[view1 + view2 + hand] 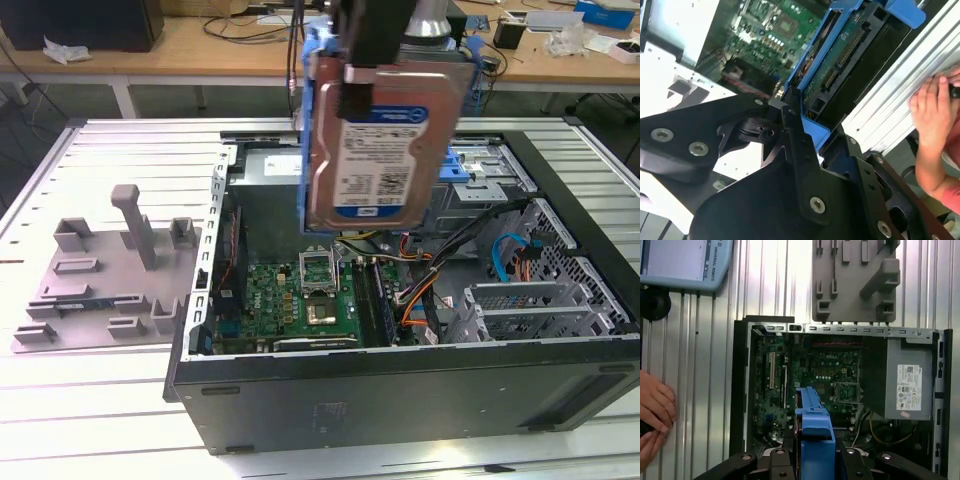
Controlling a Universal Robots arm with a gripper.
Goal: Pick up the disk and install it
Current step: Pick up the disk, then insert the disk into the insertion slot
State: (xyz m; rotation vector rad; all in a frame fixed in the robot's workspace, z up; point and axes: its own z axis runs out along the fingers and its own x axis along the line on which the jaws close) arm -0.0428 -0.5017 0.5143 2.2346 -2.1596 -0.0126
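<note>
The disk (380,140), a copper-coloured hard drive with a white-and-blue label in a blue bracket, hangs on edge above the open computer case (400,400). My gripper (375,70) is shut on its upper end, one black finger across the labelled face. In the second wrist view the disk (840,55) shows its green circuit board and blue frame between my black fingers (795,140). In the first wrist view the blue bracket edge of the disk (812,425) rises from my gripper (812,460), over the motherboard (830,370).
A metal drive cage with a blue tray (470,165) sits at the case's far right in the exterior view. Cables (420,290) run beside the motherboard. A grey fixture plate (110,270) lies to the case's left. A person's hand (932,105) rests on the ribbed table.
</note>
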